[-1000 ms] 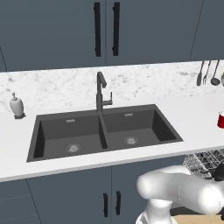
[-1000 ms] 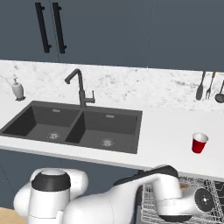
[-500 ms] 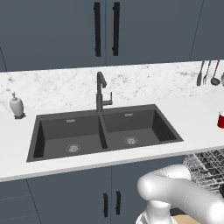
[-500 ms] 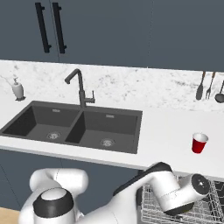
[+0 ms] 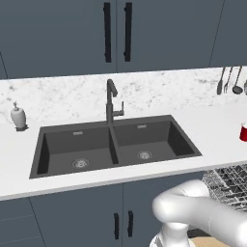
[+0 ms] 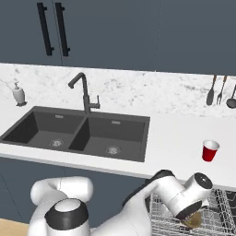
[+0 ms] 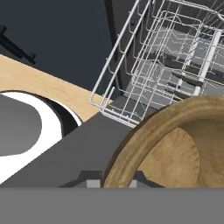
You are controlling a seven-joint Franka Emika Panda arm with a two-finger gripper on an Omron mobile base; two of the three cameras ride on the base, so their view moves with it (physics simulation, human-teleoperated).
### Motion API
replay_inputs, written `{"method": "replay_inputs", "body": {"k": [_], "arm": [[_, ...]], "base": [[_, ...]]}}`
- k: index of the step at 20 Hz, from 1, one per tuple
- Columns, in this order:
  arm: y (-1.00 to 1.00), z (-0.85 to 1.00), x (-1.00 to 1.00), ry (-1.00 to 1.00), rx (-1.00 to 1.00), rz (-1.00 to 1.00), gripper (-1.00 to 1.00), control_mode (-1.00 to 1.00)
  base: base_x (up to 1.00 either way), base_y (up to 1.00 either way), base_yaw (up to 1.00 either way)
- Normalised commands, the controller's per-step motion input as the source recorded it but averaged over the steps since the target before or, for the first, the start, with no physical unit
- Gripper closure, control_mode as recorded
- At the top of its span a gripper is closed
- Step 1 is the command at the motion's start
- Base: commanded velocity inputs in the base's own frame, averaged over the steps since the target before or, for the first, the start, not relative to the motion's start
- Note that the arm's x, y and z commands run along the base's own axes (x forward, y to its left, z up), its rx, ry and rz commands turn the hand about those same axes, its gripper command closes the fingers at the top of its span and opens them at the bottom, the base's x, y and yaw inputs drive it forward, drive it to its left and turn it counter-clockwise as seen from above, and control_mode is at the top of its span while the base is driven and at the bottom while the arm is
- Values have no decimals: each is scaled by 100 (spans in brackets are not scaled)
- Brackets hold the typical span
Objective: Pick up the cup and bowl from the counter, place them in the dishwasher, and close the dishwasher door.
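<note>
The tan-brown bowl (image 7: pixel 175 148) sits tight against my hand, its rim sweeping across the lower right of the hand view. From the right base view, my gripper (image 6: pixel 190 215) is low over the dishwasher's wire rack (image 6: pixel 161 216), shut on the bowl (image 6: pixel 193 221), and my fingers are hidden. The rack (image 7: pixel 175 65) stands pulled out beyond the bowl, with a flat dark grey panel (image 7: pixel 74 153), probably the lowered dishwasher door, under it. The red cup (image 6: pixel 210 150) stands upright on the white counter (image 6: pixel 175 138), above the dishwasher; it also shows at the right edge as the cup (image 5: pixel 243 131).
A dark double sink (image 5: pixel 116 144) with a black tap (image 5: pixel 111 101) lies in the counter. A white soap bottle (image 5: pixel 18 116) stands at the far left. Utensils (image 6: pixel 221 90) hang on the back wall. Dark-blue cabinets (image 5: pixel 120 217) run below, over a wooden floor (image 7: pixel 39 85).
My wrist has rolled and the hand has shifted a little left and up over the rack; the bowl now shows beneath it. The cup has not moved.
</note>
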Motion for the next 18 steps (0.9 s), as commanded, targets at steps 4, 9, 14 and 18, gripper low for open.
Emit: {"method": "replay_inputs", "body": {"k": [4, 9, 14, 18], "arm": [[0, -26, 25, 16, 0, 0, 100, -100], [-2, 0, 33, 3, 0, 0, 100, -100], [-4, -15, 1, 1, 0, 0, 100, -100], [0, -52, 0, 0, 0, 2, 100, -100]], "base": [[0, 0, 0], [0, 0, 0], [0, 0, 0], [0, 0, 0]]}}
